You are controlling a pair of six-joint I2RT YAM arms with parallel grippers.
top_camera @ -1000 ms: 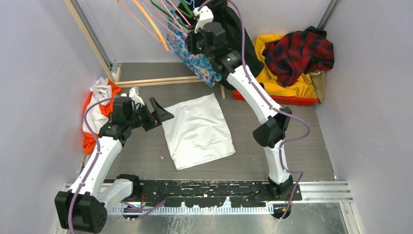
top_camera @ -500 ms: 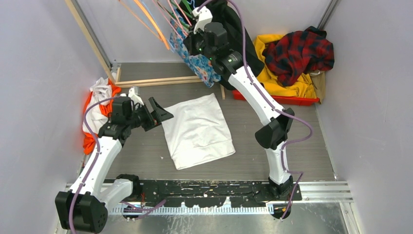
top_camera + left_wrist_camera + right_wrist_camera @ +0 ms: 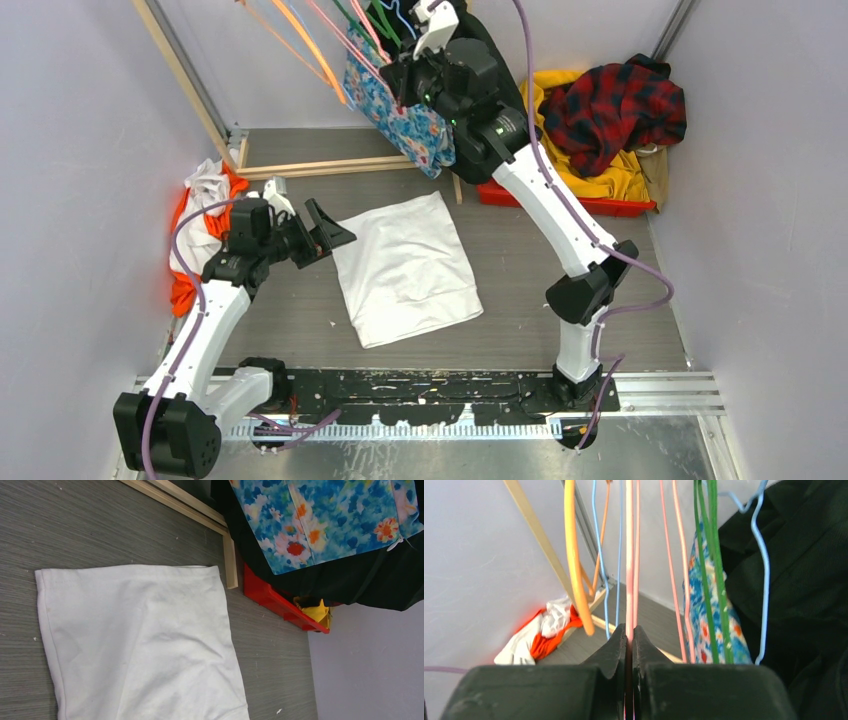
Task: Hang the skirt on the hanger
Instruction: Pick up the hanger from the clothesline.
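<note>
Two pincers are seen: the right pincer (image 3: 630, 632) is clenched on a thin pink hanger (image 3: 629, 555) in the upper middle, and the left pincer (image 3: 330, 230) is held wide open over the tabletop (image 3: 520, 260). The skirt (image 3: 415, 125) lies flat below that hanger in the frame. Grabbing the hanger seems in hand; next, the skirt's top must be brought onto it.

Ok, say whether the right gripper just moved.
Yes. In the top view the right gripper, gripping a pink hanger, has shifted up-frame and right, away from the wooden rail.
</note>
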